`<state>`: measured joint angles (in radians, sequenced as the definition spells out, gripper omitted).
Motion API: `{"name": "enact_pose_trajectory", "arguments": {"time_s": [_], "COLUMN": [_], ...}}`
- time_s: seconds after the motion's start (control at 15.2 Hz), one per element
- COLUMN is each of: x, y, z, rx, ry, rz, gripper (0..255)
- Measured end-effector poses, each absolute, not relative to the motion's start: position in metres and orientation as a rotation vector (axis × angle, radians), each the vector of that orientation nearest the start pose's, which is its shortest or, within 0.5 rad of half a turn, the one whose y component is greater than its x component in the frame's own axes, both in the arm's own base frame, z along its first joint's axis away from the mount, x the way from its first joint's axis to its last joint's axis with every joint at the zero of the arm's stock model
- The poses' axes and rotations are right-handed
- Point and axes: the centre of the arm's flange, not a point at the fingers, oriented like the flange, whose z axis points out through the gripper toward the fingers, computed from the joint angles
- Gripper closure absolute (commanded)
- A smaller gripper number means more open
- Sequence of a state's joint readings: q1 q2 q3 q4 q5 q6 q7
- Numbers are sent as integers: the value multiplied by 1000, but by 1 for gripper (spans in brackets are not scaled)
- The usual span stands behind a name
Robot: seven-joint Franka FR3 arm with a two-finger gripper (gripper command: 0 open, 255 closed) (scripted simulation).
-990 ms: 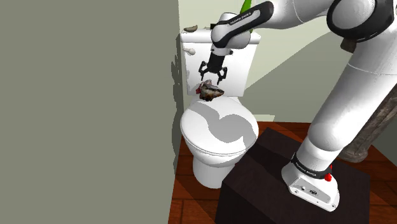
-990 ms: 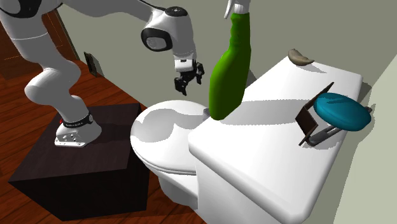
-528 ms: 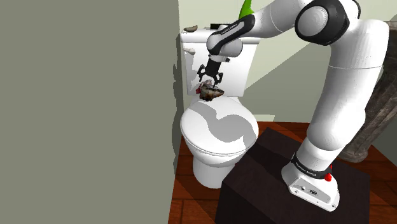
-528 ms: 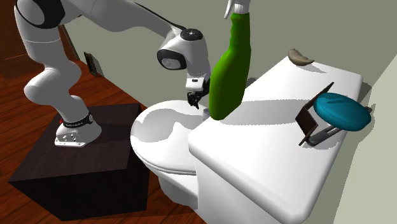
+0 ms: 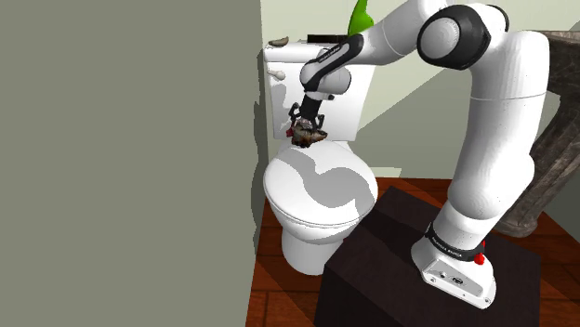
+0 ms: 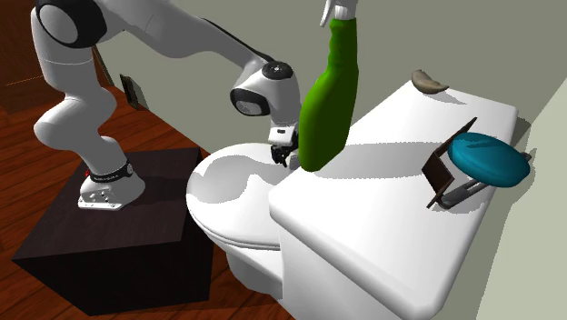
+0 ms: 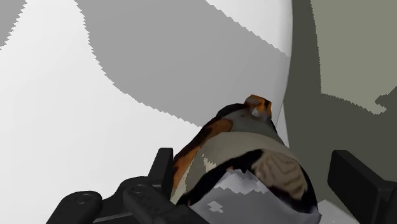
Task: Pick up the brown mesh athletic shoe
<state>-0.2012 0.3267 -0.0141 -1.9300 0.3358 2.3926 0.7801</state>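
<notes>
1. Location of the task's thing: the brown and grey mesh athletic shoe [image 5: 309, 135] lies at the rear of the white toilet lid [image 5: 321, 190], just in front of the white tank [image 5: 351, 98] and near the grey wall [image 5: 121, 158] at the shoulder view's left.
2. State of the jaws: they stand apart and straddle the shoe [image 7: 248, 165], low over it. One black finger [image 7: 162, 167] sits just beside the shoe's flank. The other finger [image 7: 356, 181] stands clear of it. The shoe is not held.
3. Step in hand, as judged: you are at the point of closing. The lift is not yet begun.
4. Risk, uneven contact: the shoe sits off-centre between the jaws. The nearer finger would meet it first and could push it sideways across the lid before the other finger arrives.
5. Risk, slip: the lid looks smooth and the shoe's upper is rounded. A grip taken too high could squeeze the shoe downward and out.
6. Risk, loss of the thing: if nudged toward the wall, the shoe could drop off the lid's edge.
7. Risk, collision: in the second exterior view the wrist is close beside the tall green bottle [image 6: 329, 100] standing on the tank top [image 6: 382, 214]. A lift that swings toward it could topple the bottle. You should raise straight up.
</notes>
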Motion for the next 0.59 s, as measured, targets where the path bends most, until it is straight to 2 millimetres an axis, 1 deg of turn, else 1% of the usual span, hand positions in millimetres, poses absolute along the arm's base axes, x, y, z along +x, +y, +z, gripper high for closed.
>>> {"name": "enact_pose_trajectory", "arguments": {"time_s": [0.07, 0.13, 0.59], "x": [617, 617, 617], "y": [-132, -131, -131], "z": [330, 329, 329], "rx": [-2349, -2349, -2349], "ry": [1652, 1652, 1651], "rz": [-91, -91, -92], "gripper": [0, 255, 255]}}
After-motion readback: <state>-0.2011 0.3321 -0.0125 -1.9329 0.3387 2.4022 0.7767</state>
